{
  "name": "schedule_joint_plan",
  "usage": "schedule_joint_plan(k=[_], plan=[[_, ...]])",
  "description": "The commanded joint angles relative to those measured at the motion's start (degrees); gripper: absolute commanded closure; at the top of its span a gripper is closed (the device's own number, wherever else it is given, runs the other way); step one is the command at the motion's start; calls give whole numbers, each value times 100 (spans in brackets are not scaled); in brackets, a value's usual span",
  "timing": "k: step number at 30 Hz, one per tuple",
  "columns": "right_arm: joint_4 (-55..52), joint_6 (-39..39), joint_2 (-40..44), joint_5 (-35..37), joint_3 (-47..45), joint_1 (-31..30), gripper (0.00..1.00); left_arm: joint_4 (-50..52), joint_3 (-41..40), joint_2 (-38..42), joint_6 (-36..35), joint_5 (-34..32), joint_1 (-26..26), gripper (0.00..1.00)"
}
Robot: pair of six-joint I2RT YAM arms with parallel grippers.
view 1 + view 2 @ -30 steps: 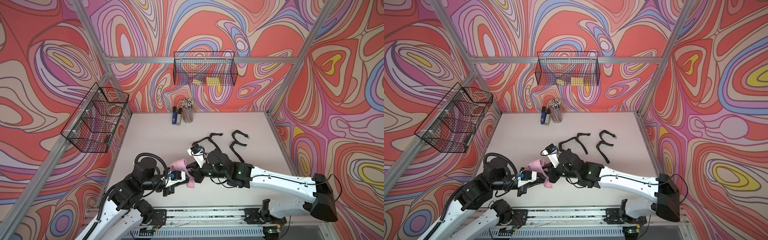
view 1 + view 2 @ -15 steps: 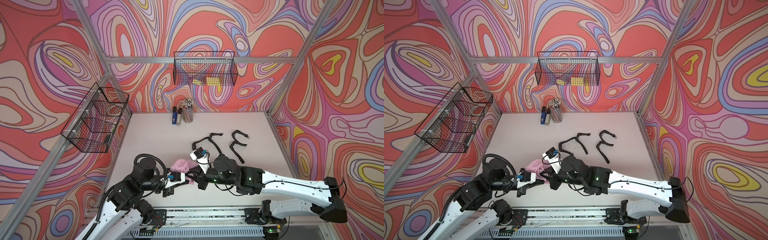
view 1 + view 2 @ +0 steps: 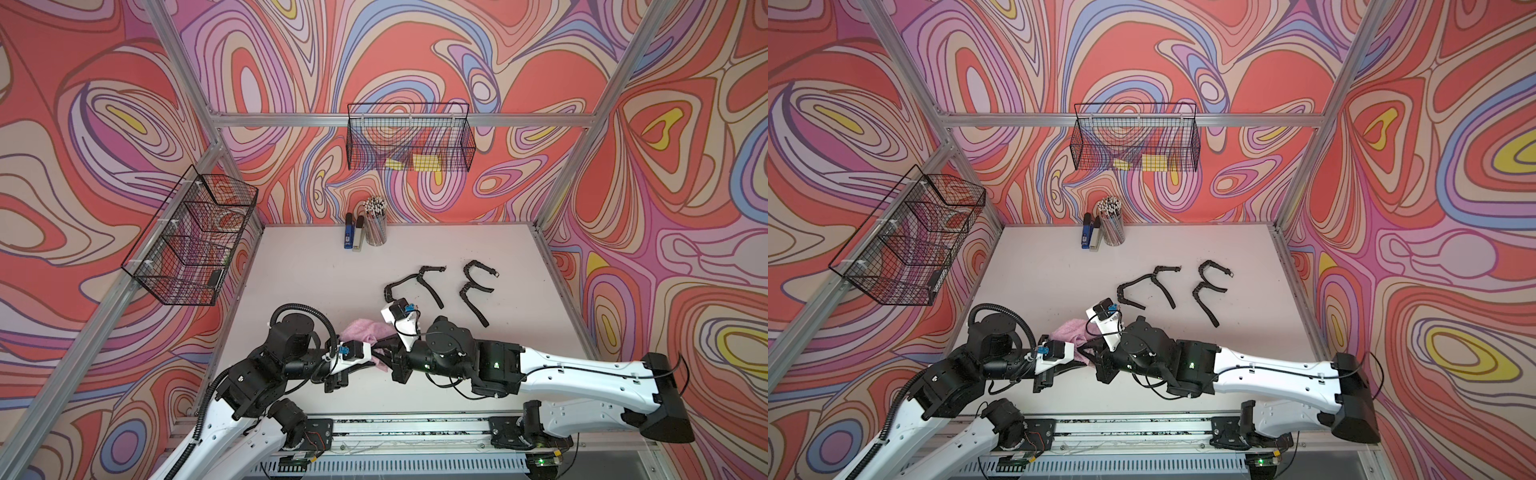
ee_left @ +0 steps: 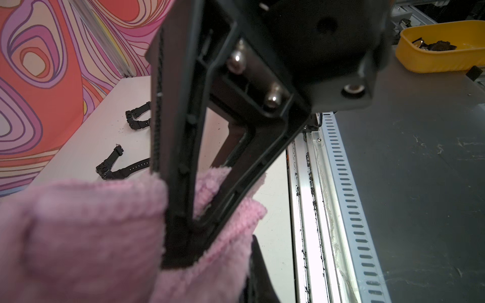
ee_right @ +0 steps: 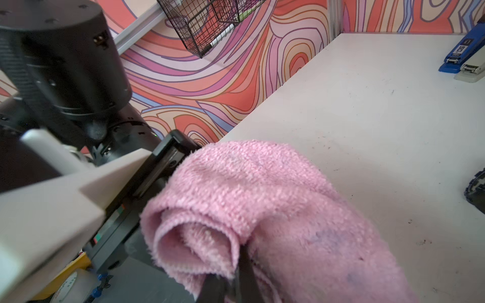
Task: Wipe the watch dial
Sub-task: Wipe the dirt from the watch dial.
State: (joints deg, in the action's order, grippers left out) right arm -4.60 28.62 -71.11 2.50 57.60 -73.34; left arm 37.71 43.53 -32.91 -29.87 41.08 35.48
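A pink cloth (image 3: 361,330) (image 3: 1067,328) is bunched between the two arms near the table's front. My right gripper (image 3: 385,354) (image 5: 236,262) is shut on a fold of the cloth (image 5: 262,196). My left gripper (image 3: 375,358) (image 3: 1080,360) points at it from the left, shut. Its tips lie under the cloth (image 4: 78,236), with one dark finger (image 4: 259,275) showing beside it. What the left tips hold is hidden. The watch dial is hidden. Two pairs of black watch straps (image 3: 415,282) (image 3: 476,286) lie on the table behind the right arm.
A pencil cup (image 3: 376,226) and two staplers (image 3: 352,235) stand at the back wall. Wire baskets hang on the back wall (image 3: 409,143) and left wall (image 3: 191,237). A metal rail (image 3: 395,428) runs along the front edge. A yellow tray (image 4: 443,49) sits off the table.
The right arm has shifted toward the front edge, dragging the pink cloth over the left gripper's tips. The left arm has hardly moved. Both grippers stay shut.
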Motion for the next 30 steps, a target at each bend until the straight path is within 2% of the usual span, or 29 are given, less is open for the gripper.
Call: schedule_joint_plan(k=[1,6,10,15,19,30], plan=[[54,21,-370,-624,-211,126,100,-900,222,105,-11,181,-2,100],[-67,54,-463,-498,-117,175,100,-835,229,231,73,93,-6,100],[-220,73,-335,-674,-12,141,100,-856,192,198,105,78,-6,100],[-724,-40,-23,-317,213,-302,100,-901,182,97,40,23,-12,100],[-985,101,118,-338,210,-580,100,-905,225,-2,-19,18,-22,100],[-909,382,341,-257,-54,-822,100,-829,287,-27,-63,29,-68,100]])
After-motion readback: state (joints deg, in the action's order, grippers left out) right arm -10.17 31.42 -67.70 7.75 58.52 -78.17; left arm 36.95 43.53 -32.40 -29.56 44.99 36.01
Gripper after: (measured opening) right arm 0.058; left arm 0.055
